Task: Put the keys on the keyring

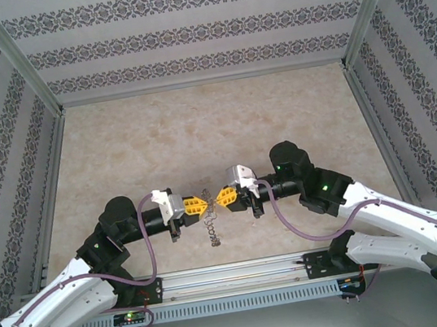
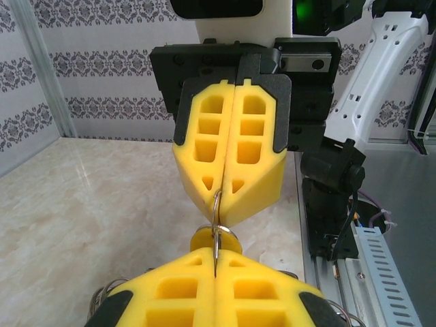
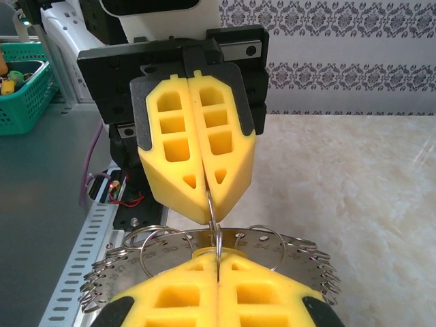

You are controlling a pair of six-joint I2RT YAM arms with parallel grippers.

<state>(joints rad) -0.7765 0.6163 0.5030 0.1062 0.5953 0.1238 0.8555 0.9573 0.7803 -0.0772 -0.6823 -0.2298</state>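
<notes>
Left gripper [image 2: 216, 264] and right gripper [image 2: 226, 214] both clench the keyring [image 3: 293, 251]; the key [image 2: 228, 240] sits at the left's twelve o'clock.

Robotics lab cell, this one, nothing homely about it. The marble-look desk [image 1: 198, 134] is boxed in on three sides by patterned wallpaper panels [image 1: 198, 27] hung in bare aluminium posts [image 1: 18, 58]. Along the desk's near edge runs a slotted metal rail [image 1: 239, 302], the left arm [image 1: 59, 306] and the right arm [image 1: 400, 223] bolted there, purple cables [image 1: 294, 230] looping off them. Beyond the desk's edge sits a green plastic basket [image 3: 24, 88] of small parts.
</notes>
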